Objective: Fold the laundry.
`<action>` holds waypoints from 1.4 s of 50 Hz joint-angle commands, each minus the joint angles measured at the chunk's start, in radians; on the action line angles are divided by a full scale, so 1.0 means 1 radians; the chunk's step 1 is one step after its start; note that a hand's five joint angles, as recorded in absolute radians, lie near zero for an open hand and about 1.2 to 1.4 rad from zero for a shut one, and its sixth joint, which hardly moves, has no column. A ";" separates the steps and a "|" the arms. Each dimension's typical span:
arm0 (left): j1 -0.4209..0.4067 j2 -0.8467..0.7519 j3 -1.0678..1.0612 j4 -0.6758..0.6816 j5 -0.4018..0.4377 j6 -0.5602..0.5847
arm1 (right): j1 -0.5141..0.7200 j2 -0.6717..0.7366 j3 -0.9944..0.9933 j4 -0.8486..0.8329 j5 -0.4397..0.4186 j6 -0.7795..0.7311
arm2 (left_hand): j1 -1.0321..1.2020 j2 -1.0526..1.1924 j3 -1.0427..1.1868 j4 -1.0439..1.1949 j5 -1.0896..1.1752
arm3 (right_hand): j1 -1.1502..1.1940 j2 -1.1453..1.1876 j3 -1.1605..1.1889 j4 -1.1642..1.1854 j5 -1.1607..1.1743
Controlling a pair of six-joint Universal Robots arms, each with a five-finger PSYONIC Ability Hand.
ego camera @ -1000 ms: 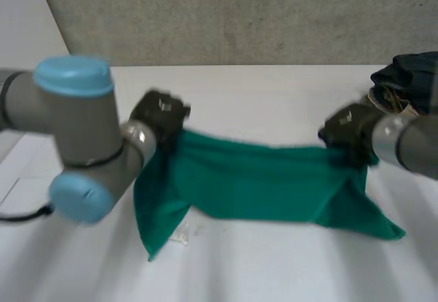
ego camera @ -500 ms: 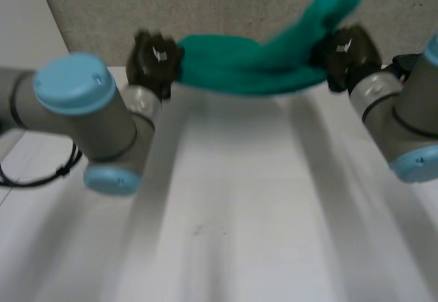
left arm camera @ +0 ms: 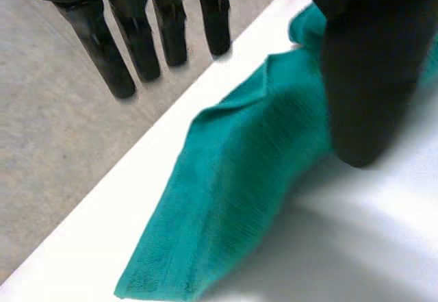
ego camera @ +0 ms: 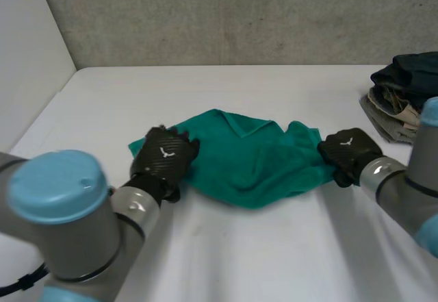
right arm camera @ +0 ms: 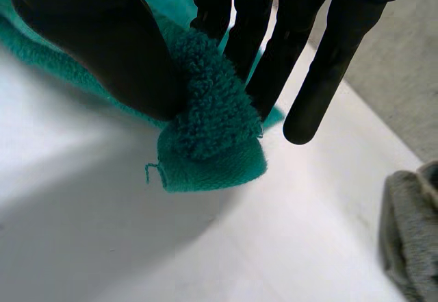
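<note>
The towel is bunched on the bench, with its long axis stretched between both hands. Its right corner is pinched by the right robot hand. The left robot hand is laid at its left end, fingers straight, nothing grasped. A clothes pile is seen well apart, beyond the right robot hand.

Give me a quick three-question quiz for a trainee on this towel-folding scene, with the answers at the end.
1. True or false: the green towel hangs in the air, clear of the table.
2. The right hand is: A open above the towel; B pinching a towel corner; C curled on nothing.
3. Fill in: the dark clothes pile lies near the robot's ___ arm.
Key: 1 false; 2 B; 3 right.
</note>
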 commanded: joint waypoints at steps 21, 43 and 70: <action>0.518 -0.230 0.085 0.013 0.617 0.018 | -0.025 -0.019 0.046 0.004 -0.062 0.052 | -0.104 -0.143 -0.149 -0.141 -0.140 | 0.293 0.218 0.203 0.196 0.238; 0.495 -0.479 0.355 -0.003 0.614 0.150 | -0.028 0.027 0.052 -0.002 -0.062 0.050 | 0.081 0.042 0.036 0.044 0.045 | 0.293 0.218 0.203 0.196 0.238; 0.403 -0.577 0.504 -0.003 0.599 0.148 | -0.028 0.050 0.051 -0.012 -0.062 0.048 | 0.222 0.183 0.177 0.185 0.186 | 0.293 0.218 0.203 0.196 0.238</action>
